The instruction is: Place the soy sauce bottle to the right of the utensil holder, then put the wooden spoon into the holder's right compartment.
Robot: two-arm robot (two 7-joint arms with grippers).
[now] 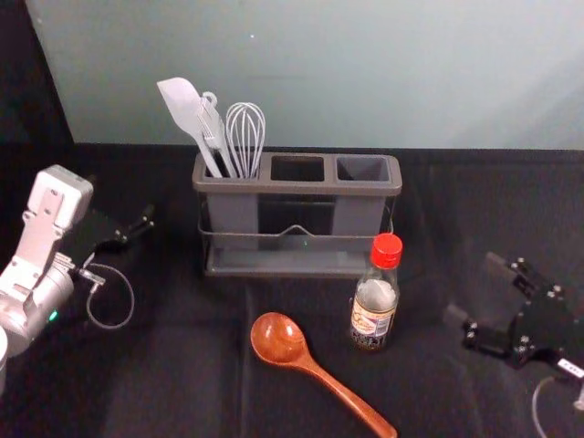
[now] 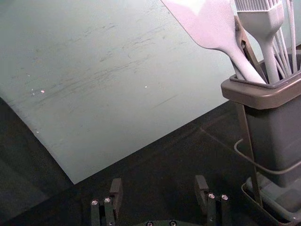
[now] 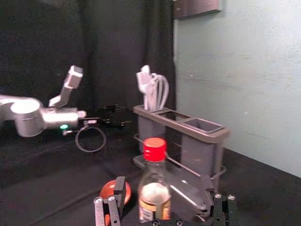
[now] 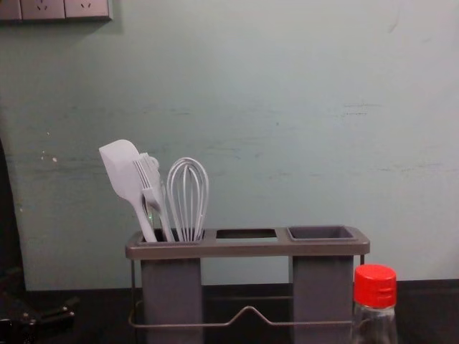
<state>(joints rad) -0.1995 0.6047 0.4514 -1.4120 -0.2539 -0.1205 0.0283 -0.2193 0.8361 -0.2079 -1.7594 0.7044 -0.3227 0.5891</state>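
Nearest the camera in the head view, the wooden spoon lies ungrasped, handle toward five o'clock. The soy sauce bottle stands at five o'clock from the utensil holder, so both placements look undone. The left gripper is at nine o'clock, the right gripper at four. Left wrist view: jaws spread, holding nothing. Right wrist view: jaws parted, bottle beyond them. Chest view: the right compartment awaits the spoon.
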